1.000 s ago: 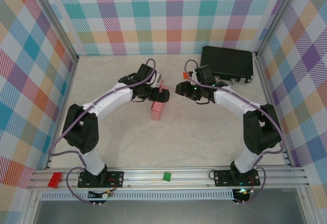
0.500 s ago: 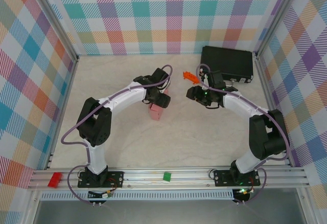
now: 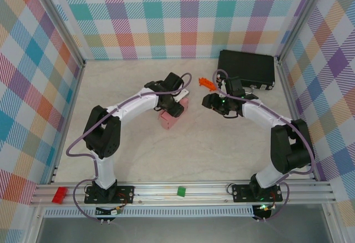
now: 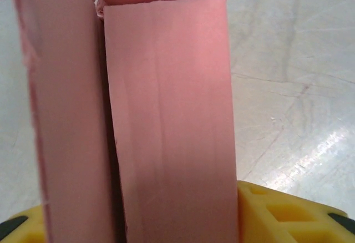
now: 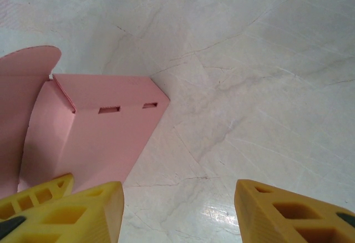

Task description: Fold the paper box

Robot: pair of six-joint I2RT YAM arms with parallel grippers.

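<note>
Since half a second earlier, a slight change in the paper box (image 3: 166, 121): now lying broader on the counter (image 3: 211, 148), with one pink flap reaching nearer the black case (image 3: 247, 68). Arms almost unmoved. Pink card, folded into a partly formed box, resting well to the left of the black case. Left jaws above it and clamped on it; in the left wrist view, two upright pink panels filling the whole gap between the yellow fingers (image 4: 277, 215). Right jaws just left of the black case, held apart with bare counter between the yellow fingertips (image 5: 288, 209), the box lying just beyond them with a rounded flap raised. Small orange piece (image 3: 204, 81) close beside the black case's left end.
</note>
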